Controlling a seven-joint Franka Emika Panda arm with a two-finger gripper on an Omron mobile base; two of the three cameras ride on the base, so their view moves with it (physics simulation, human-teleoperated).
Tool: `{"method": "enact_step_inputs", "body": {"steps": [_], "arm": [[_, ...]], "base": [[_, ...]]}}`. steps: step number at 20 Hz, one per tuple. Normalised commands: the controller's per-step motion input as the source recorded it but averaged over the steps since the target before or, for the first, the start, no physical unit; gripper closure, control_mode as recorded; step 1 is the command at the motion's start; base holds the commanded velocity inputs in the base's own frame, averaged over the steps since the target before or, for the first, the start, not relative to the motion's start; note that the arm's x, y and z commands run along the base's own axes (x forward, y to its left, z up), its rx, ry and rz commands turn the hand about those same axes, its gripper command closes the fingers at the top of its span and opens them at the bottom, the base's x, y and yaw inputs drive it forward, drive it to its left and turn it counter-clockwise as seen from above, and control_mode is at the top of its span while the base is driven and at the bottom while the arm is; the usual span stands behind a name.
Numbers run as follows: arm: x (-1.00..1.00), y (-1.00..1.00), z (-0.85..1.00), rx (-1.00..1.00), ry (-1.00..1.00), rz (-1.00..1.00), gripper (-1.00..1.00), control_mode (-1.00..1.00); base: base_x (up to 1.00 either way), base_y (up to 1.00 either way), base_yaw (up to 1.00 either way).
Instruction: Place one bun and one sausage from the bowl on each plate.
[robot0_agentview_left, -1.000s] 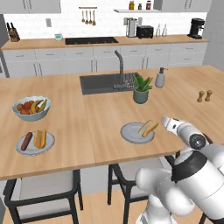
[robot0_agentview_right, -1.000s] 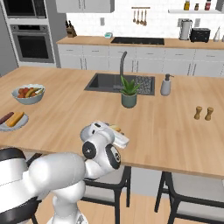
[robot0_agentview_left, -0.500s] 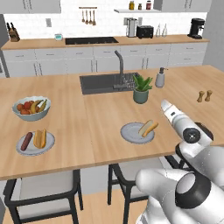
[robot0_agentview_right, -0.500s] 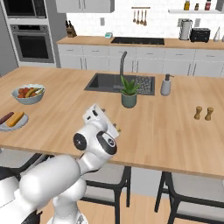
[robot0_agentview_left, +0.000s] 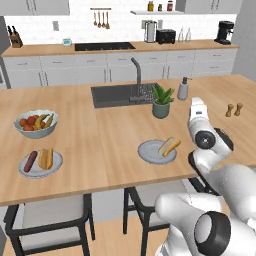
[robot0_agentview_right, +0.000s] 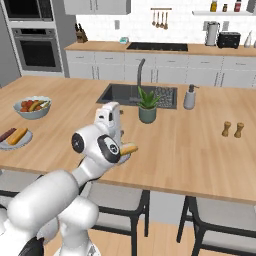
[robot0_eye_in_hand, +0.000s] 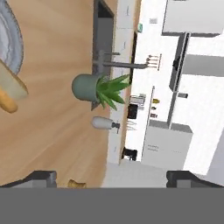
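Note:
A pale grey-blue plate (robot0_agentview_left: 150, 152) near the counter's front edge holds one bun (robot0_agentview_left: 169, 146), which also shows at the hand view's left edge as the bun (robot0_eye_in_hand: 8, 94) beside the plate rim (robot0_eye_in_hand: 9, 41). A second plate (robot0_agentview_left: 40, 167) at the left carries a sausage (robot0_agentview_left: 31, 161) and a bun (robot0_agentview_left: 46, 157). My gripper (robot0_eye_in_hand: 112, 176) is open and empty, its fingertips (robot0_eye_in_hand: 43, 176) spread wide. The hand (robot0_agentview_left: 197, 111) is raised above the counter, right of the near plate and apart from the bun (robot0_agentview_right: 128, 149). The bowl is out of the hand view.
A pale bowl of fruit (robot0_agentview_left: 36, 123) stands behind the left plate. A potted plant (robot0_agentview_left: 161, 102), a soap dispenser (robot0_agentview_left: 183, 89) and the sink (robot0_agentview_left: 117, 95) lie beyond the near plate. Salt and pepper shakers (robot0_agentview_left: 233, 109) stand at the right. Stools sit under the counter's front edge.
My hand has risen and tilted up, away from the bun on the near plate. The jaws have stayed open. The bun and plates have not moved.

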Motion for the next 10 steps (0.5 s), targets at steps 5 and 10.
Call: {"method": "enact_step_inputs", "body": {"steps": [5,10], "arm": [[-0.06,-0.06,0.67,0.94,-0.1,-0.24,-1.0,-1.0],[-0.28,-0.21,0.35,1.0,-0.13,-0.18,-1.0,-1.0]], "base": [[0.0,0.0,0.0],[0.0,0.0,0.0]]}}
